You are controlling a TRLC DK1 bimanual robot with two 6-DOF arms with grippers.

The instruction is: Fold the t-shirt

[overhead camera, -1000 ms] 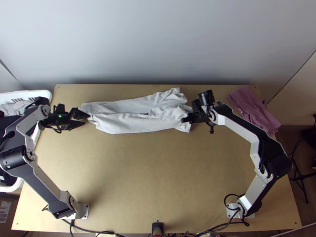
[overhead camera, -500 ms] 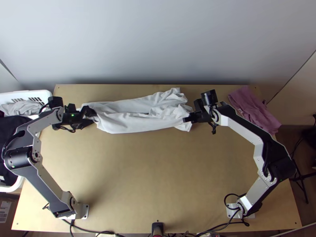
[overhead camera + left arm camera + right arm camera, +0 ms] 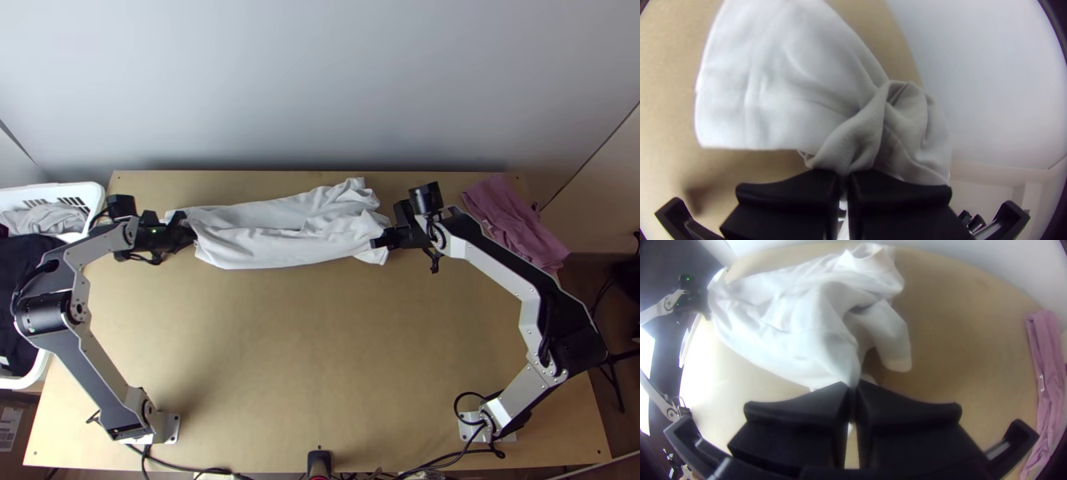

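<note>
At the far side of the light wooden table (image 3: 320,344), the white fabric t-shirt (image 3: 276,250) lies in a long, narrow, uneven strip between my two grippers, its length running from left to right. Its right part is bunched and rumpled, while the middle lies smoother, with long creases along it.

My left gripper (image 3: 189,232) is at the strip's left end. In its wrist view the wide flat black fingers (image 3: 791,191) are nearly together, with a gathered pinch of the shirt between them; twisted folds fan out from that grip, and a smoother panel with a straight edge spreads beside them.

My right gripper (image 3: 378,242) is at the opposite end, on the side nearer the arms' bases. In its wrist view I have the cloth drawn to a narrow point between closed fingertips, and a loose flap with a hemmed end (image 3: 897,358) lies close beside the grip.

Over the table's far right corner lies a pink cloth (image 3: 512,224), folded into a long band, with a small white tag (image 3: 1041,383) on it. By the left edge stands a white plastic basket (image 3: 94,194) with slotted sides, holding a light grey cloth (image 3: 48,218) and a bunched black cloth (image 3: 30,248).
</note>
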